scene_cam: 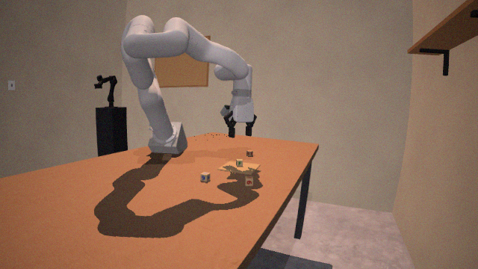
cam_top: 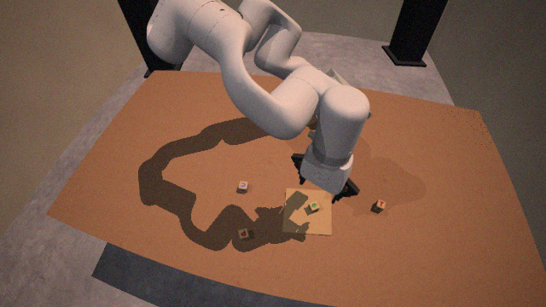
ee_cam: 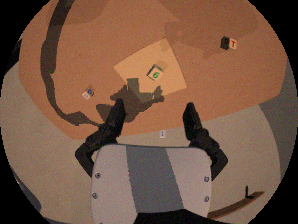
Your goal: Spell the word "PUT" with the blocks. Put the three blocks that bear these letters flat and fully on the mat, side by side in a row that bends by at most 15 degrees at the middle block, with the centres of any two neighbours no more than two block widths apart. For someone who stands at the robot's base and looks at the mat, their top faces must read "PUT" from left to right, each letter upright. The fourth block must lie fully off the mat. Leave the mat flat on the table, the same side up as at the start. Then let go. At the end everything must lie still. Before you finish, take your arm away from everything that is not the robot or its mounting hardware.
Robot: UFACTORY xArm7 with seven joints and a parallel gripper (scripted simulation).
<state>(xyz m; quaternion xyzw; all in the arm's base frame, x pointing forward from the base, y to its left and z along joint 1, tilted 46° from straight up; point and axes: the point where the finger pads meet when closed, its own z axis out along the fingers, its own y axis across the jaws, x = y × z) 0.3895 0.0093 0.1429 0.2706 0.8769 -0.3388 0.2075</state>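
Observation:
The pale square mat (cam_top: 322, 226) (scene_cam: 252, 165) (ee_cam: 175, 82) lies on the table. A block with a green mark like G or 6 (cam_top: 314, 206) (scene_cam: 239, 163) (ee_cam: 156, 74) sits on it. The blue U block (cam_top: 243, 186) (scene_cam: 205, 177) (ee_cam: 88, 93) and the red P block (cam_top: 243, 233) (scene_cam: 249, 181) stand off the mat in the top view, to its left and front left. The P block is not seen in the wrist view. The red T block (cam_top: 380, 205) (scene_cam: 249, 153) (ee_cam: 229, 43) stands off the mat's right side. My gripper (cam_top: 320, 190) (scene_cam: 240, 134) (ee_cam: 155, 107) is open and empty, high above the table.
The arm's shadow falls across part of the mat and over the P block. The table edge (scene_cam: 276, 214) runs beyond the P block in the exterior view. A shelf (scene_cam: 448, 33) hangs on the right wall, clear of the arm.

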